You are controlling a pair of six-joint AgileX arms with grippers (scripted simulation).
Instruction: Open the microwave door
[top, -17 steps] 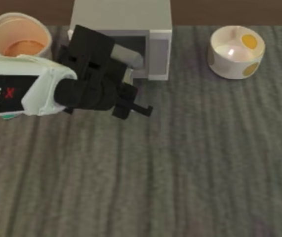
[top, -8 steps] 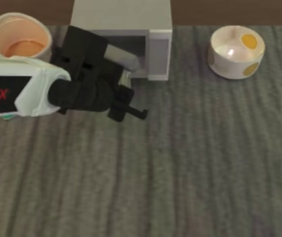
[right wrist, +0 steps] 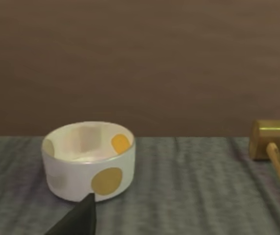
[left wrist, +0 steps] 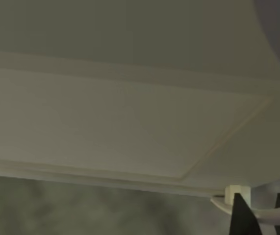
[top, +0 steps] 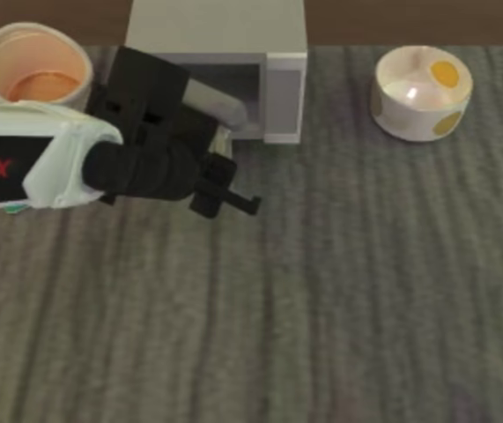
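While left gripper (top: 225,163) sits at microwave door (top: 220,100) free edge, fingers (left wrist: 240,218) pinching small handle there, microwave (top: 217,40) stands at table's 12 o'clock, against far edge. Door swung partway out, leaning toward 7 o'clock under black wrist. Pink-lined bowl (top: 35,63) close at 9 o'clock of microwave, tight room that side. Spotted bowl (top: 421,91) at 3 o'clock, well apart. Table (top: 321,308) bare from 4 through 8 o'clock. Right gripper off at table's right edge; fingers, cannot tell.

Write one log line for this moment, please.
left gripper: at microwave door handle, shut on it | door: partly open | microwave: table rear | right gripper: parked at table's right edge
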